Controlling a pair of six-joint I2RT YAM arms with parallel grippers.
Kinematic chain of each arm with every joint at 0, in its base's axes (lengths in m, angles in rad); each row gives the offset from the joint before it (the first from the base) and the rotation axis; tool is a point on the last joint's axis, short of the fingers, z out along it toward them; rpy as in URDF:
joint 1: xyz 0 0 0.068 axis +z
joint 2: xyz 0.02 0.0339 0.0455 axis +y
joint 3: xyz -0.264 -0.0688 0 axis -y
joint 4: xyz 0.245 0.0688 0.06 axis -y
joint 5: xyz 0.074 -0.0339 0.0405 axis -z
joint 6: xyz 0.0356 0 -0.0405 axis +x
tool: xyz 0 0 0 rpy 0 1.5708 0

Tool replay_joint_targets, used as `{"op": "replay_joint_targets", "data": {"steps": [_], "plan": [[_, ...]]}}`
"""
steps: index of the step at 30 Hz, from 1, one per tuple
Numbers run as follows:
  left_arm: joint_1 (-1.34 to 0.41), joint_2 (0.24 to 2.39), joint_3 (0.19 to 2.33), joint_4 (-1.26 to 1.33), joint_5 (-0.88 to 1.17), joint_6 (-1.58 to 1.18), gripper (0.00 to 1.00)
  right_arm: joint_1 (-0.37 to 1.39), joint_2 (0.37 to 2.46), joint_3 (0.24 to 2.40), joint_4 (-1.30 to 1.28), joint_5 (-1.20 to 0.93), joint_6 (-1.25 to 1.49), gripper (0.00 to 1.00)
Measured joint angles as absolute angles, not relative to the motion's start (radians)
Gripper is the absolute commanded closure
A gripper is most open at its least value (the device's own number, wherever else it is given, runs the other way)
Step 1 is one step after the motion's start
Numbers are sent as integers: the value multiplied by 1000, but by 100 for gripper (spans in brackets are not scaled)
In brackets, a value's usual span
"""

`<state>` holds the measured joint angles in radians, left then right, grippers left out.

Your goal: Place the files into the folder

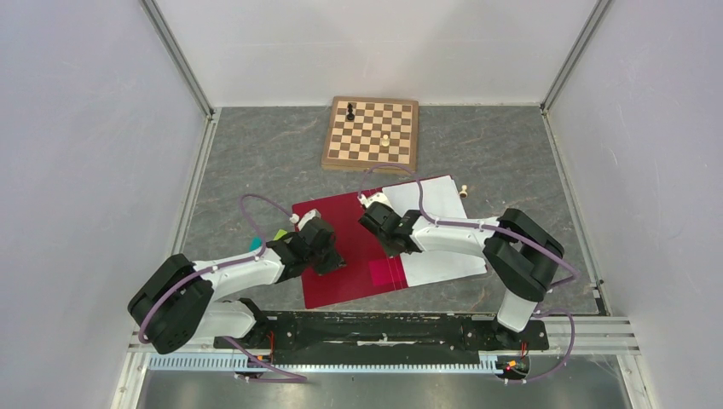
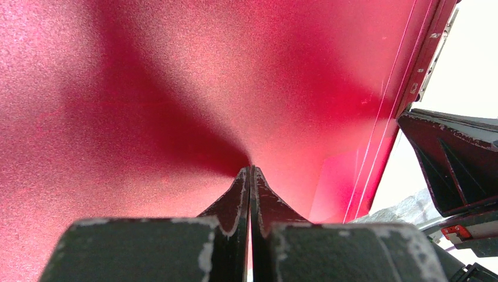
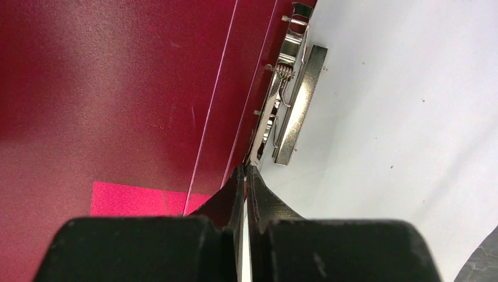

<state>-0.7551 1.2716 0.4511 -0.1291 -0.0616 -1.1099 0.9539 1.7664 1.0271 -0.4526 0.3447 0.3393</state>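
Files [image 1: 439, 200], white sheets, lie on the open red folder's [image 1: 345, 285] right half, beside its metal clip [image 3: 288, 100]. Left end effector [image 2: 251, 170], pressed together, touches its left cover; right end effector [image 3: 245, 169], likewise pressed together, sits at its spine. Closing seemingly remains.

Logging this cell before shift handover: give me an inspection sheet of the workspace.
Surface: grey table.
Job's things: red folder lies open; white files on its right half, by the metal clip.
Clutter: chessboard with black piece and pale piece; loose piece by the files; coloured scraps near the left arm.
Grippers: left pincer shut, tips on the folder; right pincer shut, at the clip.
Cables: purple cables loop along both arms.
Surroundings: white walls.
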Motion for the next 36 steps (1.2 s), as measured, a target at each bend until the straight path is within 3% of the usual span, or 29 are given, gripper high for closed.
{"op": "replay_joint_targets", "data": {"steps": [26,32,36], "plan": [[-755,1269,452,-132,-62,-1110,98,949,1732,1058,-526,327,353,100],[-755,1259,481,-211,-78,-1080,89,939,1716,1059,-553,315,368,72],[-755,1249,518,-310,-86,-1031,80,918,1702,1068,-578,328,366,60]]}}
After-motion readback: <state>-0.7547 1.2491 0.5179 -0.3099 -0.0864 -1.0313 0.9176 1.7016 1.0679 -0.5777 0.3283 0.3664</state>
